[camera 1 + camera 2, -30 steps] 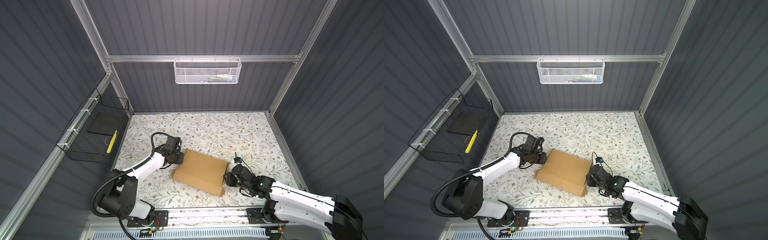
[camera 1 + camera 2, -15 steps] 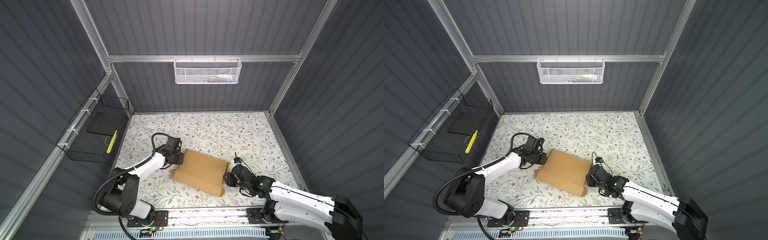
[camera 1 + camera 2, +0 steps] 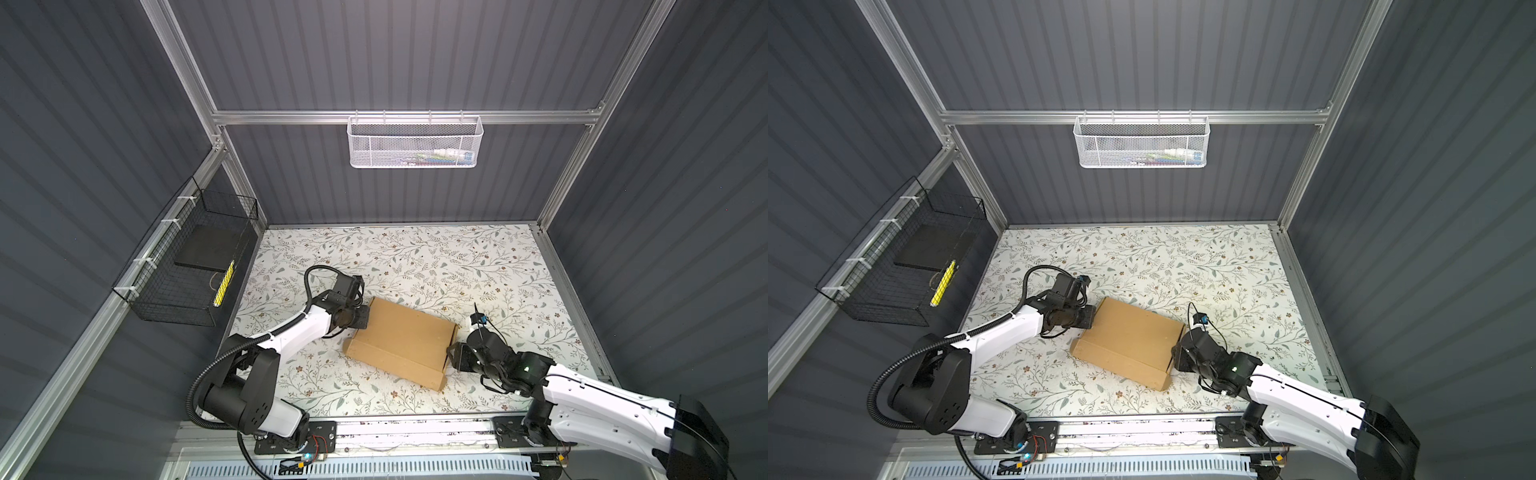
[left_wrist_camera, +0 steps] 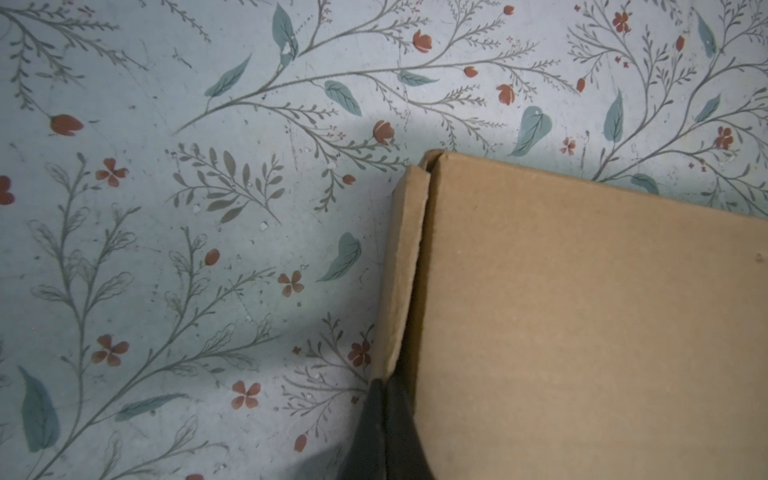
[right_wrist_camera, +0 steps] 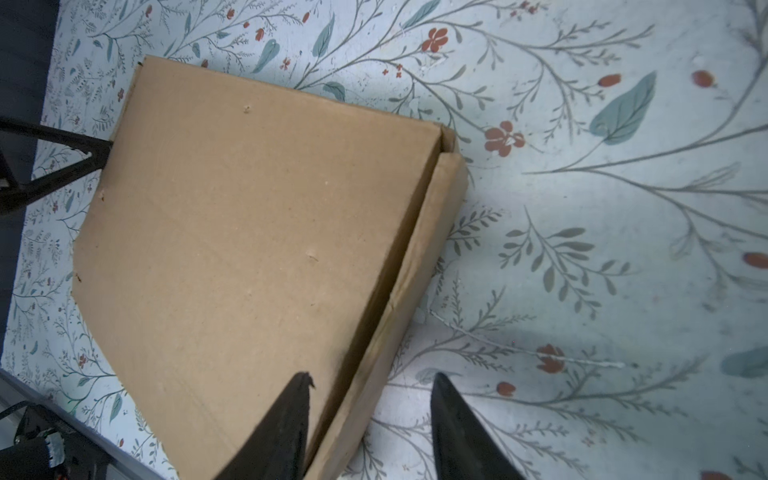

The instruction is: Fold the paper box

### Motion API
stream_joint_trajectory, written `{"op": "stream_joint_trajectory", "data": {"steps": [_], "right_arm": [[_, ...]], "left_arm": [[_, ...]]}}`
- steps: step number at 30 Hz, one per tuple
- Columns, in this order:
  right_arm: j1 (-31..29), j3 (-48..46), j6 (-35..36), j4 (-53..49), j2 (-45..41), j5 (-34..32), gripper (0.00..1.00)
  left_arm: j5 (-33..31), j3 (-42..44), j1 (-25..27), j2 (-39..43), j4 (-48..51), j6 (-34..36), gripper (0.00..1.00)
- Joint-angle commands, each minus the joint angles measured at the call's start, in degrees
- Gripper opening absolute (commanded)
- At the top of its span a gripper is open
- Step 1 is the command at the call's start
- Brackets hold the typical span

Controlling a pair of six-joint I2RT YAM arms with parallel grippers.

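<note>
The paper box (image 3: 401, 340) (image 3: 1129, 340) is plain brown cardboard, folded into a shallow closed box lying flat on the front middle of the floral table. My left gripper (image 3: 363, 318) (image 3: 1090, 318) sits at its far left corner. In the left wrist view the left gripper (image 4: 384, 388) is shut, its tips touching the end of the side wall (image 4: 401, 266) where a narrow gap runs along the lid. My right gripper (image 3: 455, 355) (image 5: 372, 376) is open at the box's right side, one finger over the lid and the other over the table, astride the side wall (image 5: 432, 249).
A white mesh basket (image 3: 415, 143) hangs on the back wall. A black wire basket (image 3: 187, 266) hangs on the left wall. A metal rail (image 3: 415, 428) runs along the table's front edge. Dark walls close in three sides.
The left gripper's jaws have closed at the box's left corner. The right gripper's jaws stand a little wider. The box has not moved.
</note>
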State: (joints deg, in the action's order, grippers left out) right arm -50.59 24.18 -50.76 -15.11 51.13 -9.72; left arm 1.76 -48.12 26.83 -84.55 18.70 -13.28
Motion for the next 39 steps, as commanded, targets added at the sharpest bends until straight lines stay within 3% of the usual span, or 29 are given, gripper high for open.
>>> {"op": "stream_joint_trajectory", "data": {"steps": [1,11,18,26,39], "right_arm": [[0.81,-0.85,0.05,-1.92,-2.08,-1.30,0.51],[4.18,-3.27,-2.59,-2.65,-6.14,0.56,0.69],[6.29,-6.85,-6.80,4.78,-3.32,3.82,0.80],[6.38,-11.33,-11.55,18.17,1.20,5.19,0.83],[6.16,-12.23,-13.03,27.71,2.85,6.20,0.86]], "left_arm": [[1.38,1.87,-0.53,-1.40,0.16,-0.39,0.02],[2.68,2.52,-0.90,-1.23,-1.37,-1.23,0.00],[2.90,3.55,-1.17,-0.96,-2.00,-1.55,0.00],[3.66,4.59,-1.56,-1.23,-2.93,-2.29,0.00],[5.01,6.12,-1.57,-1.14,-4.55,-3.91,0.00]]}}
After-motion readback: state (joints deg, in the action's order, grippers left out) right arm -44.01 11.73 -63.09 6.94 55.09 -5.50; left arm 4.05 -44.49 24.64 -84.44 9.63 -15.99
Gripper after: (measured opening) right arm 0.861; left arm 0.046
